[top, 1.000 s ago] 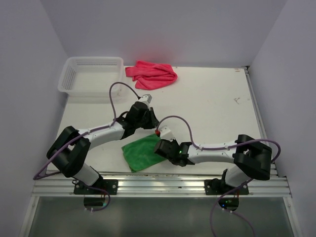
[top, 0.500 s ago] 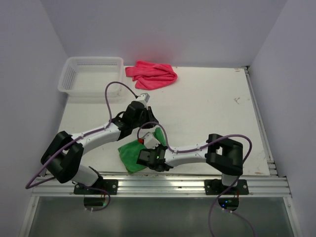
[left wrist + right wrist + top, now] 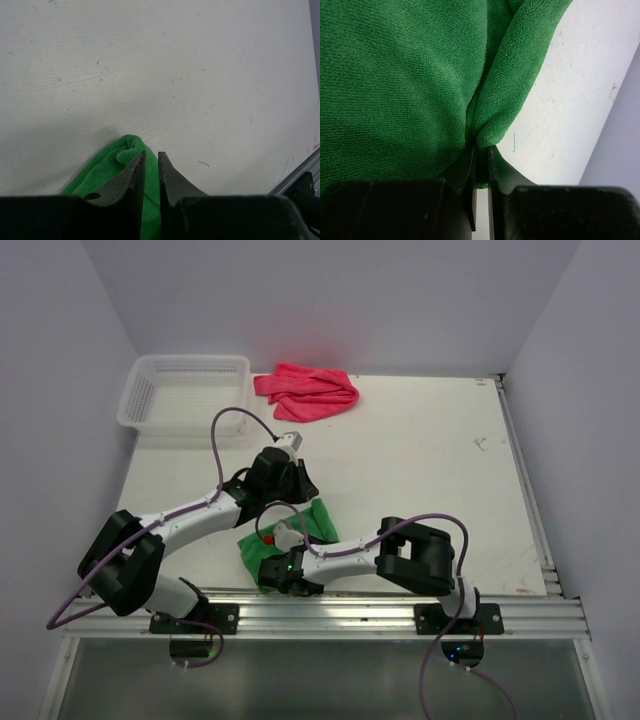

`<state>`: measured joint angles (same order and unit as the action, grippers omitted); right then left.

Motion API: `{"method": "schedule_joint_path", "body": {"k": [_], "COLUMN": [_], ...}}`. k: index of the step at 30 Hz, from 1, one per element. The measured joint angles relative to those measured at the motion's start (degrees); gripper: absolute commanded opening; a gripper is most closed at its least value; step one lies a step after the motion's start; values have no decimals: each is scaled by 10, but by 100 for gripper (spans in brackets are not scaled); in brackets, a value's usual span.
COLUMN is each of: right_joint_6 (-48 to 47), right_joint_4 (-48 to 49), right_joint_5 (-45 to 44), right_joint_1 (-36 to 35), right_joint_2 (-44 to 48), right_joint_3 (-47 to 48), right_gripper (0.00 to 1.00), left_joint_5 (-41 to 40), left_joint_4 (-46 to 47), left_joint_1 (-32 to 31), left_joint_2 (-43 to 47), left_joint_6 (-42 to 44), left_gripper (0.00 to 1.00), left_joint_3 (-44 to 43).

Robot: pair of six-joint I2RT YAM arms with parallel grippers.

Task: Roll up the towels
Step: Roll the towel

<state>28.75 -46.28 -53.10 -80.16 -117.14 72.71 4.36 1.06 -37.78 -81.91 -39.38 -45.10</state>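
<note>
Where the white table (image 3: 420,470) runs along its near edge, the bright green fleecy towel (image 3: 318,520) lies bunched between the two arms, partly covered by them in the top view. The right pincer (image 3: 481,147) is clenched on this green towel: its own camera shows the two dark jaws pressed together on a plump fold of the cloth, which rises from the tips in a rounded ridge, with broad green fleece filling the left of that view and bare table to the right. The right arm reaches across to the left, low over the table, so that its wrist sits over the near left part of the towel. The left pincer (image 3: 151,155) stands at the towel's far end, its jaws drawn nearly together with only a narrow slit between them; green (image 3: 107,167) shows under the left jaw and low in the slit, and a small curled corner of cloth lies just beyond the tips, but I cannot tell whether any cloth is actually pinched. The pink-red fleecy towel (image 3: 308,390) lies crumpled at the far edge of the table, well apart from both arms, just beside the white plastic mesh basket (image 3: 190,358) in the far left corner.
</note>
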Motion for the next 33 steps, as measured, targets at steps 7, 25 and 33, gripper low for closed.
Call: {"method": "schedule_joint_path", "body": {"k": [7,25,33], "right_joint_6": [-27,-74,-79], "right_joint_4": [-43,-101,-101], "right_joint_5": [-16,-33,-35], "right_joint_1": [-7,-13,-14], "right_joint_2": [-45,-105,-107], "right_joint_3": [38,90,89], "right_gripper": [0,0,0], "left_joint_5": [14,88,109], "left_joint_4": [-1,24,68], "left_joint_1": [0,-20,-21], "left_joint_2": [10,14,-47], "left_joint_6": [5,10,9], "left_gripper": [19,17,13], "left_joint_3": [18,45,45]}}
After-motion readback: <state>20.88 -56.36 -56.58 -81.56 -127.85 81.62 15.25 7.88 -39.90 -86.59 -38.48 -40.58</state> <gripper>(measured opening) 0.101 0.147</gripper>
